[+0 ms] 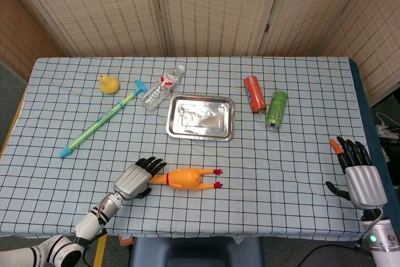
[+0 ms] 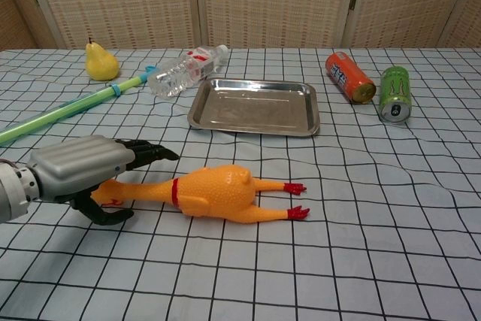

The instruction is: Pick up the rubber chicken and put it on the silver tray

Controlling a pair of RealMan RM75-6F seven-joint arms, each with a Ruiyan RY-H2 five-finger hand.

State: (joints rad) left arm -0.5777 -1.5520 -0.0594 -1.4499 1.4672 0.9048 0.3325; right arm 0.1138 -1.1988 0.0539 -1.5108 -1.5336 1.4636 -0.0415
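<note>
- Left hand (image 2: 83, 169): fingers spread over the head end of the rubber chicken (image 2: 207, 194), not clamped.
- Right hand (image 1: 359, 174): fingers apart, near the table's right edge.
- Silver tray (image 2: 255, 106): beyond the chicken, bare cloth between.

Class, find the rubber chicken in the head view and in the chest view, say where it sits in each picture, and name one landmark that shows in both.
Head view: the rubber chicken lies low, left of centre, near the table's front edge, beside the left hand.
Chest view: the rubber chicken lies across the middle, the left hand over its head end.
Shared landmark: the silver tray, just behind the chicken.
</note>
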